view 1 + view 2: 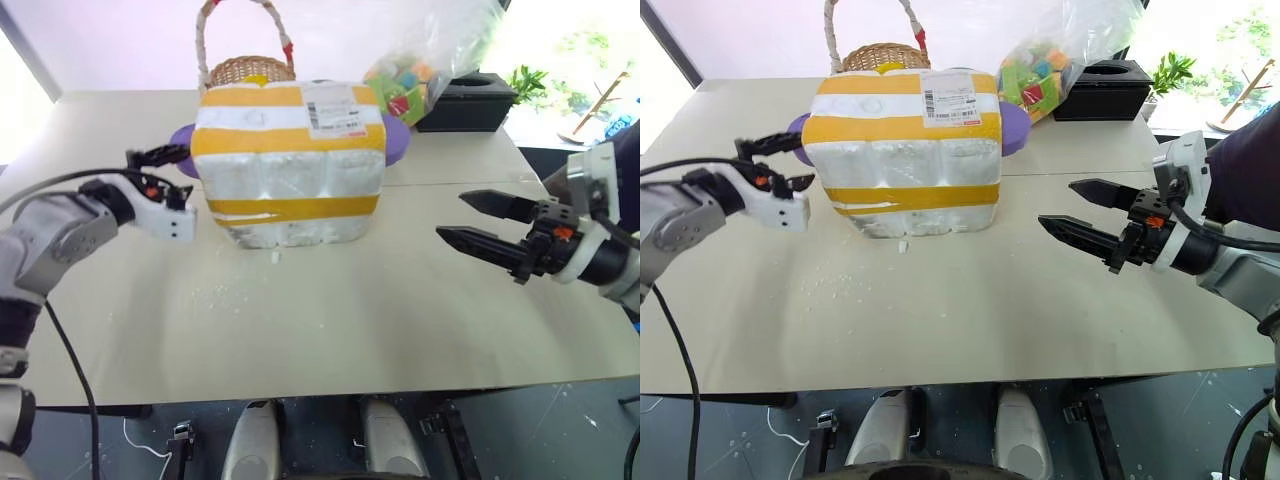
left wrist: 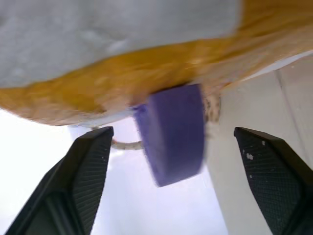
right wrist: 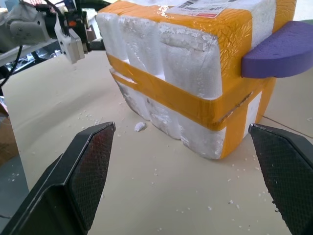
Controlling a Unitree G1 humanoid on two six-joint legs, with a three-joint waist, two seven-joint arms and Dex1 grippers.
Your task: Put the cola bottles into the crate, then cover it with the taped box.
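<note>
The taped box [image 1: 290,150], white styrofoam with wide yellow bands and a shipping label, stands on the table [image 1: 330,310]. Its low bottom layer with a thin yellow band looks like the crate [image 1: 295,228]. The cola bottles are hidden. A purple handle [image 2: 171,132] sticks out of the box's left side, and my left gripper [image 1: 175,180] is open right beside it, with the handle between its fingers but untouched. My right gripper [image 1: 455,215] is open and empty, a short way right of the box, pointing at it.
Behind the box stand a wicker basket [image 1: 248,70], a clear bag of coloured blocks [image 1: 420,70] and a black container [image 1: 470,100]. Another purple handle [image 1: 397,135] juts from the box's right side. Styrofoam crumbs [image 1: 215,295] lie on the table in front.
</note>
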